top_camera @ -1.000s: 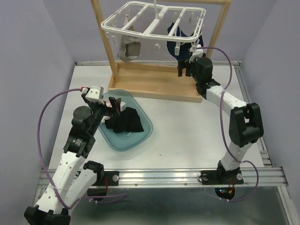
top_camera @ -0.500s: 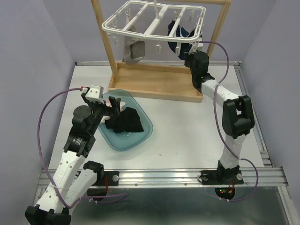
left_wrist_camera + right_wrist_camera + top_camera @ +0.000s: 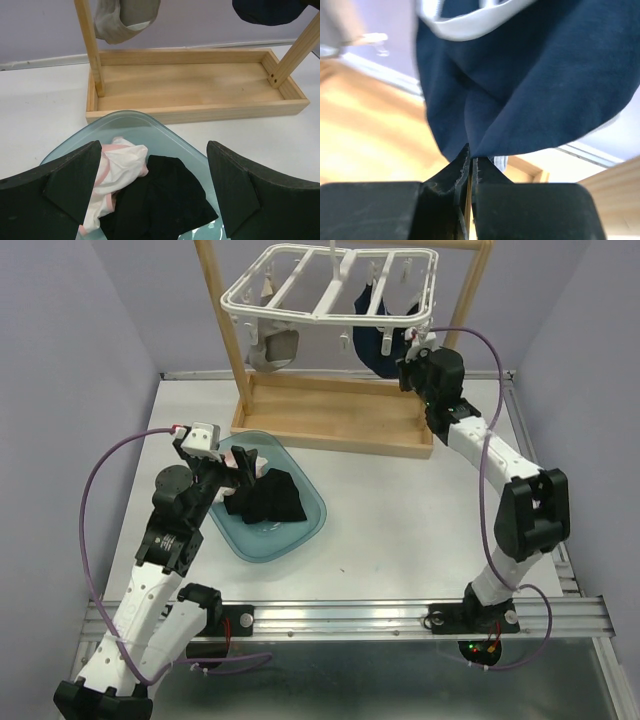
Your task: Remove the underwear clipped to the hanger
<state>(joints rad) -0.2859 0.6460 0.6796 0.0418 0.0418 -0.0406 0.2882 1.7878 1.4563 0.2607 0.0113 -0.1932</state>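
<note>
Right gripper (image 3: 470, 157) is clamped tight on the bottom fold of the navy underwear (image 3: 530, 70), which hangs clipped under the hanger's (image 3: 330, 285) right end. There's open air beneath it, with the wooden stand (image 3: 330, 425) crowding in: tray rim below, post just right. Grey underwear (image 3: 275, 345) dangles under the hanger's left end. Left gripper (image 3: 154, 155) gapes wide, well in front of the hanger, over a teal dish (image 3: 305, 530) holding black underwear (image 3: 165, 200) and pink-white underwear (image 3: 117, 165).
</note>
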